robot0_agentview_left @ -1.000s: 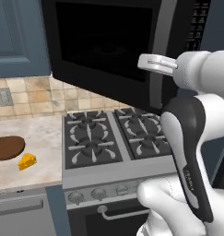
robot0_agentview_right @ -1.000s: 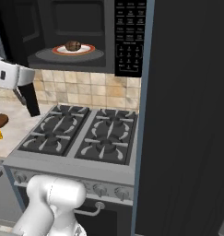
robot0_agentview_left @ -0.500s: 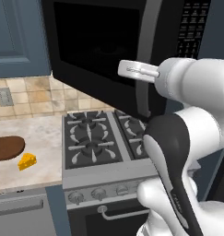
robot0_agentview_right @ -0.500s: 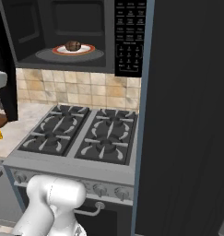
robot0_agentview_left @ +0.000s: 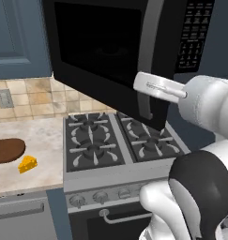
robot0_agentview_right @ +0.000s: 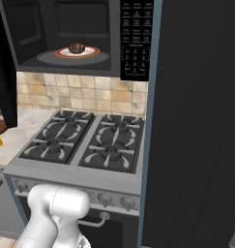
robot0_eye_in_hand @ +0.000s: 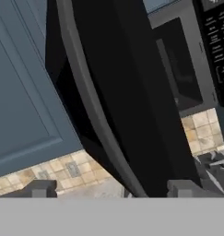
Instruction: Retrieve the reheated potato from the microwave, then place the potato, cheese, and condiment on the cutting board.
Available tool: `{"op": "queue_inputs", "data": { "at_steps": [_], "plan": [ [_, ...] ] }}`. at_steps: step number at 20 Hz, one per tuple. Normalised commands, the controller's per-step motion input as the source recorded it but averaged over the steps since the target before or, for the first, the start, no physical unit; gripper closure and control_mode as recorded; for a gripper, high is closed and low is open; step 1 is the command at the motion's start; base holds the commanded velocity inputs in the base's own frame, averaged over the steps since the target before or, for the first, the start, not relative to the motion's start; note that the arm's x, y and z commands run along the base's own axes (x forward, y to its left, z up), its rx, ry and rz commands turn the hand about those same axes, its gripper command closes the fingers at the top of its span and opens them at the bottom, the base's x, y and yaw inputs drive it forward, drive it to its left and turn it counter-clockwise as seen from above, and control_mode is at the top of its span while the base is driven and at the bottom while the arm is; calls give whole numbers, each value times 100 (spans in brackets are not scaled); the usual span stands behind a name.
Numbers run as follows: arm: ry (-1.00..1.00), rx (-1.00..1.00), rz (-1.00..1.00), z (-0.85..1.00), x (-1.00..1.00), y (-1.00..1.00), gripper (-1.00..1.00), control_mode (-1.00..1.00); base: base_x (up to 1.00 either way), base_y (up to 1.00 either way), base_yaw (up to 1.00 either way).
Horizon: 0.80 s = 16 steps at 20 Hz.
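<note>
Since the earlier frames the arm is moving down in the left base view, and its white wrist is now reaching in front of the lower edge of the open microwave (robot0_agentview_left: pixel 106 56) door. In the hand view the gripper (robot0_eye_in_hand: pixel 111 188) is holding its two tips well apart, spread, with the door's long handle (robot0_eye_in_hand: pixel 90 101) rising between them; nothing is being pinched. The potato (robot0_agentview_right: pixel 76 48) is sitting on a plate (robot0_agentview_right: pixel 92 51) inside the open microwave, with free room around it. The cutting board (robot0_agentview_left: pixel 7 150) is lying on the counter (robot0_agentview_left: pixel 45 136), cut off by the left edge, and the cheese (robot0_agentview_left: pixel 27 164) is lying just beside it. The door is hiding the microwave's inside from the left.
</note>
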Motion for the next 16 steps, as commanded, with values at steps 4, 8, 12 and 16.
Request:
{"op": "queue_inputs", "data": {
  "at_steps": [4,8,12,16],
  "plan": [
    [-1,17,0,16,-73,-20,-100,-100,0,0,0],
    [1,24,0,15,-28,-47,-100,-100,0,0,0],
    [2,29,2,5,-7,-57,-100,-100,0,0,0],
    [7,31,5,1,4,-51,-100,-100,0,0,0]
  ]
}}
